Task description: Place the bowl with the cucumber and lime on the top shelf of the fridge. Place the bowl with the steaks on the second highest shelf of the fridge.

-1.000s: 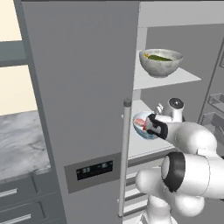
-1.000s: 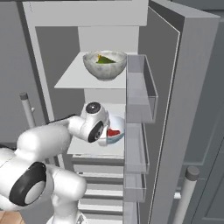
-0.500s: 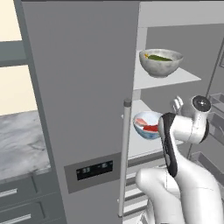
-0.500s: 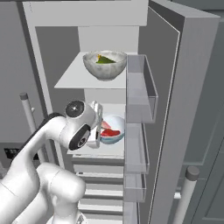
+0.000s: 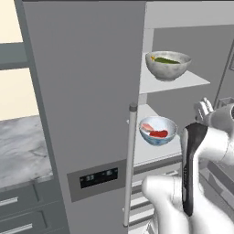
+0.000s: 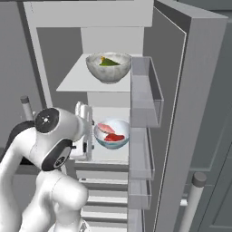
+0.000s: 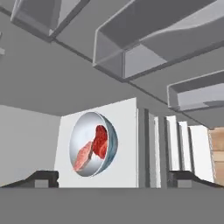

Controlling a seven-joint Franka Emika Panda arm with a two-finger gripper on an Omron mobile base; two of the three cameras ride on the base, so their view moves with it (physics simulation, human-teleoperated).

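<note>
Both bowls shelved in the open fridge.
Steak bowl sits on the second shelf, below the cucumber-and-lime bowl; the gripper is spread, empty, clear of it.

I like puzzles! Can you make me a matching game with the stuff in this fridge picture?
Things:
1. bowl with cucumber and lime
2. bowl with steaks
3. end effector
4. fridge door

Places or states:
a. open, apart from the bowl beside it
b. on the top shelf
c. swung open
d. on the second shelf

Pairs: 1-b, 2-d, 3-a, 4-c
</note>
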